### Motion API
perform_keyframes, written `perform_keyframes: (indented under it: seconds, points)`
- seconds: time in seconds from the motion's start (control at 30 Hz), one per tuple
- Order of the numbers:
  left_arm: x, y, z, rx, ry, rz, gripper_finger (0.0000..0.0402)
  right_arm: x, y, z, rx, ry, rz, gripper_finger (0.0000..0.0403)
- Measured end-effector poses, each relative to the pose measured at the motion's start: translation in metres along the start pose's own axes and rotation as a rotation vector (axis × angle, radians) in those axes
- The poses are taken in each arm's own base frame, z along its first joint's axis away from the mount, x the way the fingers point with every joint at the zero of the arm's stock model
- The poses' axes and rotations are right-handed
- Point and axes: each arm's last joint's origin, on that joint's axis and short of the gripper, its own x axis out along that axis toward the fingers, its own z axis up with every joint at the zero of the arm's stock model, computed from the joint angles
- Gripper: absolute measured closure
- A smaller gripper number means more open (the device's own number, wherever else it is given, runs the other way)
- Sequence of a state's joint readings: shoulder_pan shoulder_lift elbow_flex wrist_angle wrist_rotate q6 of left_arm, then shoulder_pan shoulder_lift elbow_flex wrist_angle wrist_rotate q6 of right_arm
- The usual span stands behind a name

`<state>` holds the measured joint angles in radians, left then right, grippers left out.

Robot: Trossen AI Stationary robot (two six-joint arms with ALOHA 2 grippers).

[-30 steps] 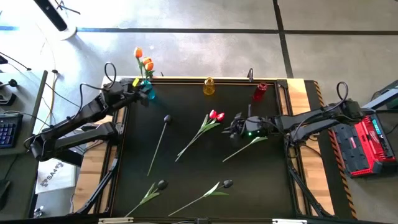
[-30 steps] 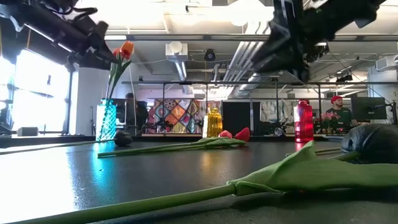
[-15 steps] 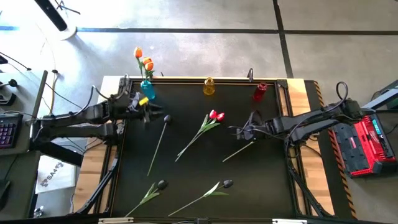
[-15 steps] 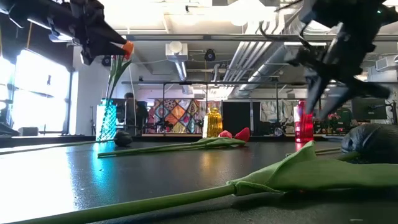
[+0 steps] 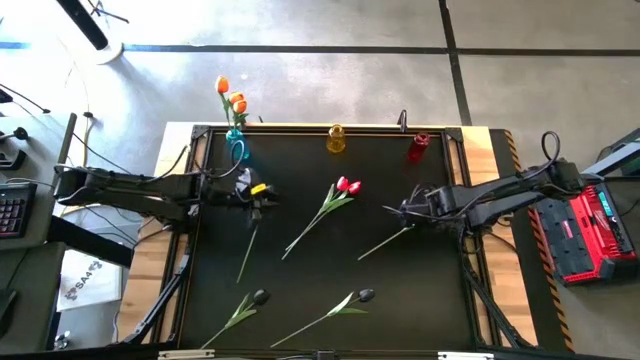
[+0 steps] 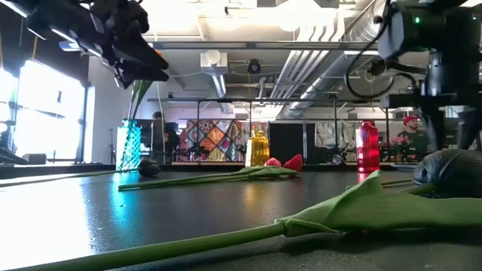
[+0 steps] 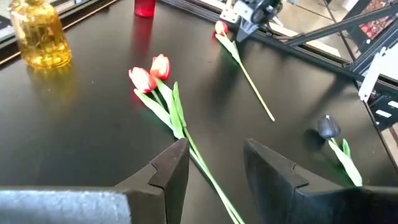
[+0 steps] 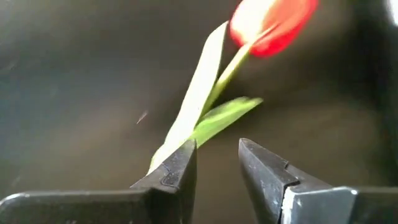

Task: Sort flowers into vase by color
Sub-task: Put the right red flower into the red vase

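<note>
Orange flowers (image 5: 232, 96) stand with their stems in the blue vase (image 5: 237, 143) at the far left. The yellow vase (image 5: 336, 138) and red vase (image 5: 418, 147) hold nothing. Two red tulips (image 5: 347, 185) lie together mid-table. A single red tulip (image 8: 273, 18) lies to their right. My right gripper (image 5: 404, 212) hangs open above it, pointing down at its leaves (image 8: 208, 115). My left gripper (image 5: 262, 192) is open and raised above the head end of a black tulip's stem (image 5: 247, 250). Two more black tulips (image 5: 260, 297) (image 5: 366, 295) lie near the front.
A raised frame (image 5: 300, 127) edges the black table top. A red device (image 5: 588, 235) and cables sit off the table's right side. The low view shows a black tulip head (image 6: 452, 173) and its green leaf (image 6: 361, 211) close in front.
My left gripper has swung from the blue vase toward the table's near side and middle, sinking a little, and now stands over the black tulip's head. My right gripper has tipped from level to pointing down, rolled, and drawn slightly toward the table's right edge. The flowers have not moved.
</note>
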<state>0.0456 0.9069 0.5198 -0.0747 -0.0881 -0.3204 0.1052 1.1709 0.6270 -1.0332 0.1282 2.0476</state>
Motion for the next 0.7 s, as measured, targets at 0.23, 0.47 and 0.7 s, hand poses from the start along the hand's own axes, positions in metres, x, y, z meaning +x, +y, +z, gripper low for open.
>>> perform_keyframes:
  seconds: [0.23, 0.47, 0.7]
  points:
    - [0.011, 0.0, 0.002, 0.029, -0.027, 0.001, 0.0264, 0.011, 0.002, 0.016, 0.068, -0.04, -0.014, 0.0295]
    - [0.012, 0.005, 0.004, 0.019, -0.035, 0.024, 0.0264, 0.029, 0.002, 0.03, 0.146, -0.053, 0.003, 0.03]
    - [0.011, 0.005, 0.004, 0.018, -0.039, 0.022, 0.0264, 0.032, 0.0, 0.032, 0.132, -0.034, -0.019, 0.0332]
